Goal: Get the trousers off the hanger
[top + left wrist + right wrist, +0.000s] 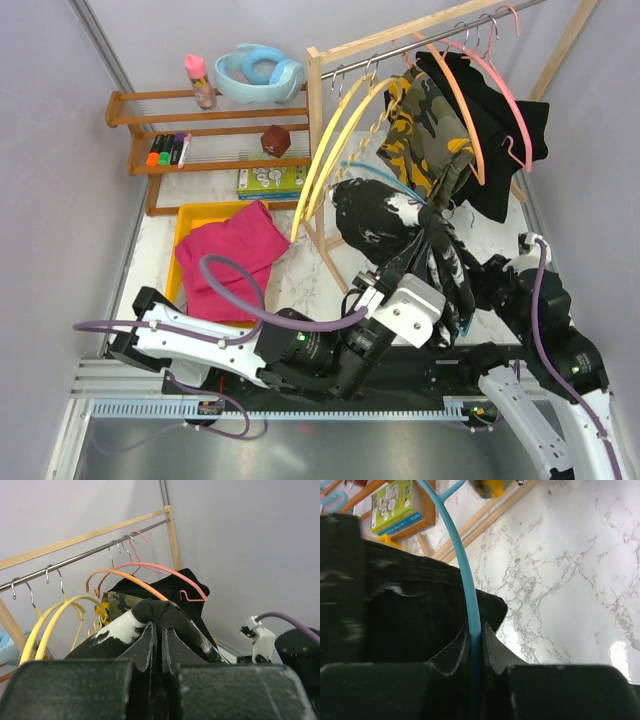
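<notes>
- The left tool (159,630) was closed tightly on the speckled trousers (385,215), at their left side.
- The blue hanger (465,570), to the right, was pinched in the right tool (476,635).

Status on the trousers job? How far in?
Done: magenta trousers lie in the yellow tray, and the yellow hangers hang bare. In hand: left gripper is shut on the speckled trousers, right gripper shut on their blue hanger; cloth not yet off it. Left: camouflage trousers and black trousers, both hanging from the rail.
</notes>
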Action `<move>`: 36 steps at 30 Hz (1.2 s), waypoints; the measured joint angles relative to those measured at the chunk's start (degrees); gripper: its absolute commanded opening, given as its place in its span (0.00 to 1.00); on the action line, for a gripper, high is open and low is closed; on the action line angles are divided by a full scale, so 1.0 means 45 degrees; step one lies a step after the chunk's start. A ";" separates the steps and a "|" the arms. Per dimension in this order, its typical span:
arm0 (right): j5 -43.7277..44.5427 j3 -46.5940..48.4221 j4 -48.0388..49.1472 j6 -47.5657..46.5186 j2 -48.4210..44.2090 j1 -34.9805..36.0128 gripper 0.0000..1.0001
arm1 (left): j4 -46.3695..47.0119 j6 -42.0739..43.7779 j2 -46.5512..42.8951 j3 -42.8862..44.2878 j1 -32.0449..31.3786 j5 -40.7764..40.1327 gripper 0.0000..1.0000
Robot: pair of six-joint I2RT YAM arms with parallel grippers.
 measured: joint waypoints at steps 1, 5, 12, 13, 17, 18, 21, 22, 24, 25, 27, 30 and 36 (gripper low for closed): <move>-0.0107 0.0374 -0.0151 -0.0277 0.0316 0.0000 0.00 | 0.0073 0.0010 -0.0049 -0.0151 0.0000 0.0029 0.02; -0.0661 0.2399 -0.1171 -0.1695 0.1802 0.0005 0.00 | 0.0680 0.0379 0.0170 -0.0670 0.0112 -0.0058 0.02; -0.0724 0.2958 -0.2186 -0.2769 0.2331 0.0000 0.00 | -0.0092 0.0840 0.2390 0.1443 0.0787 -0.0452 0.02; -0.0724 0.2841 -0.2205 -0.2764 0.2249 0.0000 0.00 | -0.0228 0.0986 0.2715 0.1933 0.0865 -0.0457 0.02; -0.0563 0.2093 -0.2229 -0.2662 0.1933 0.0005 0.00 | -0.0437 0.2555 0.4425 0.4915 0.1185 -0.0466 0.02; -0.0432 0.1807 -0.2161 -0.2584 0.1914 0.0000 0.00 | -0.0471 0.3002 0.5003 0.6008 0.1205 -0.0452 0.02; -0.0102 0.1122 -0.1904 -0.2191 0.1860 0.0000 0.00 | -0.1234 0.3638 0.6397 0.9238 0.1132 -0.0238 0.02; -0.0019 0.0947 -0.1700 -0.1909 0.1807 0.0000 0.00 | -0.1642 0.3497 0.6528 0.9845 0.1054 -0.0219 0.02; 0.0199 0.0758 -0.1044 -0.1457 0.1613 0.0000 0.00 | -0.2565 0.2531 0.6198 0.9782 0.0908 0.0010 0.02; 0.0321 0.0675 -0.0792 -0.1273 0.1477 0.0005 0.00 | -0.3143 0.1690 0.5712 0.9262 0.0869 0.0408 0.02; 0.0471 0.0364 -0.0413 -0.0991 0.1243 0.0005 0.00 | -0.4201 0.0039 0.4226 0.7300 0.0845 0.1457 0.02; 0.0403 -0.0287 0.0321 -0.0471 0.1185 0.0005 0.00 | -0.5795 -0.1885 0.2987 0.6290 0.0874 0.2084 0.02; -0.1520 -0.1851 0.2200 0.0544 0.0816 0.0010 0.00 | -0.7456 -0.3007 0.2662 0.6144 0.0971 0.2856 0.02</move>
